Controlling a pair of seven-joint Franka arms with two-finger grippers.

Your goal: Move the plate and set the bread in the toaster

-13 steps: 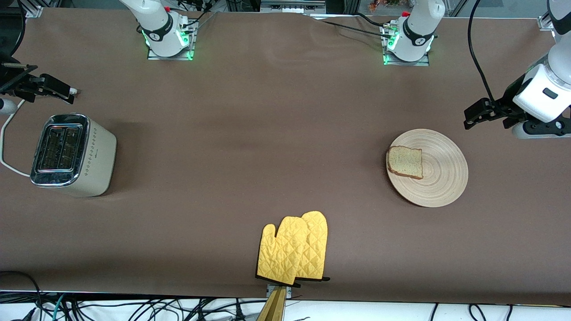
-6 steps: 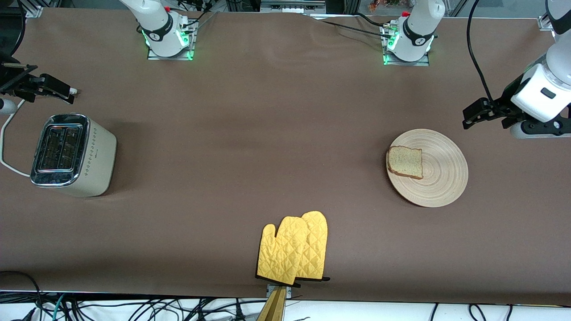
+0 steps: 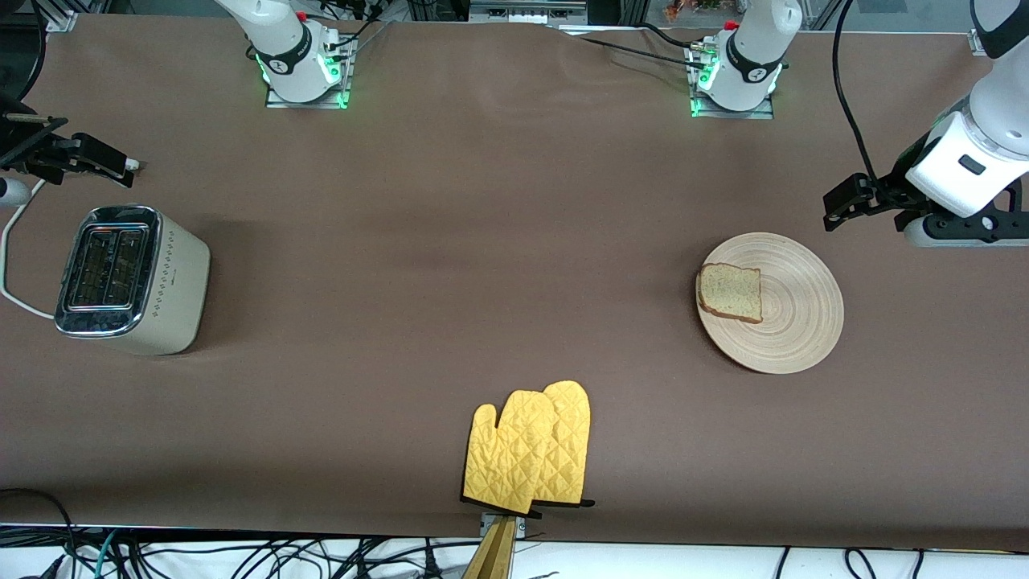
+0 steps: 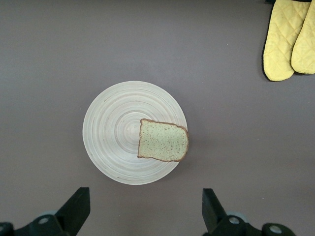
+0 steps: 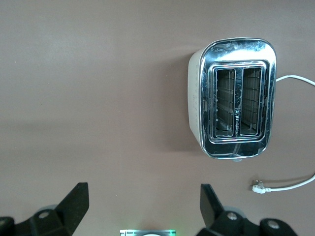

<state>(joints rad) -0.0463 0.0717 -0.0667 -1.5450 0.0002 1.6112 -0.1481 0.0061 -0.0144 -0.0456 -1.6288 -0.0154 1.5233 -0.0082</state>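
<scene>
A: Below the left gripper [image 4: 145,211], whose fingers are spread wide with nothing between them, the large round pale-wood plate with ring grain [image 4: 110,132] can be seen, and the square slice of tan speckled bread with a brown crust [image 4: 163,140] is lain on it, at the rim toward the right arm's end of the table.

B: What has been altered in the last second?

A: The left gripper [image 3: 872,211] has been shifted a little toward the plate [image 3: 800,310] from the left arm's end of the table, with its height unchanged. Plate, bread [image 3: 730,292] and cream-white boxy toaster with a chrome top [image 3: 129,279] have been left where they were. An approach to the plate is judged to have begun; nothing of the task has yet been completed.

B: And the right gripper?

A: The right gripper [image 5: 142,211] is held waiting above the table just beside the toaster [image 5: 231,104], jaws wide and empty.

B: What is given by one view and not by another?

A: Both toaster slots are shown empty in the right wrist view, along with the white cord's loose plug [image 5: 259,187] on the brown table [image 5: 98,98]. The pair of yellow quilted oven mitts [image 4: 289,39], well apart from the plate, is caught by the left wrist view and the front view [image 3: 530,450], not by the right wrist view.
</scene>
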